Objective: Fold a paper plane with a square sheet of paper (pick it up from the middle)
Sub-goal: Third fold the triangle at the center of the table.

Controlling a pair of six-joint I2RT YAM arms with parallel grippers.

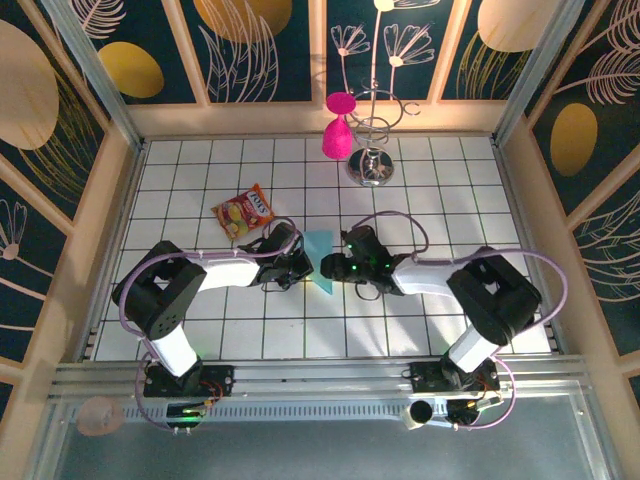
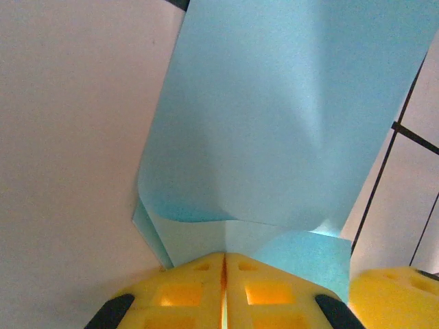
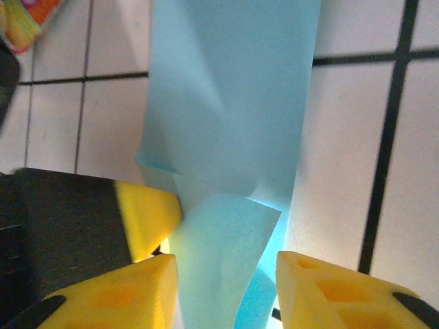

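Left end effector (image 2: 224, 291): yellow pads (image 2: 185, 295) pressed flat together, no gap, clamped on the near edge of the sheet of paper (image 2: 274, 123). The sheet rises away from the pinch as a curled, partly folded panel, with a flap doubled under close to the pads. Right end effector (image 3: 226, 267): jaws moderately apart, one yellow finger (image 3: 322, 288) on each side of the same sheet. The folded strip runs through the gap, and I can't tell if either finger brushes it. It's not squeezing, so I read it as released or not yet gripping. In the top external view both end effectors meet nose to nose over the middle of the counter (image 1: 400, 330), left one coming in from the left, right one from the right. The light-blue sheet sits right between them, long axis running roughly near-to-far, across the line joining the two tips. Both arms are equally close, but only the left has hold, so the sheet hangs off the left tip directly in front of the right one. Judgement: next move is the right end effector re-gripping or pressing a crease; the fold is mid-way, no dart shape yet. Risk is the thin sheet twisting in a one-sided pinch. Snack packet (image 1: 245, 212) lies far-left of the left tip, apart from the paper.
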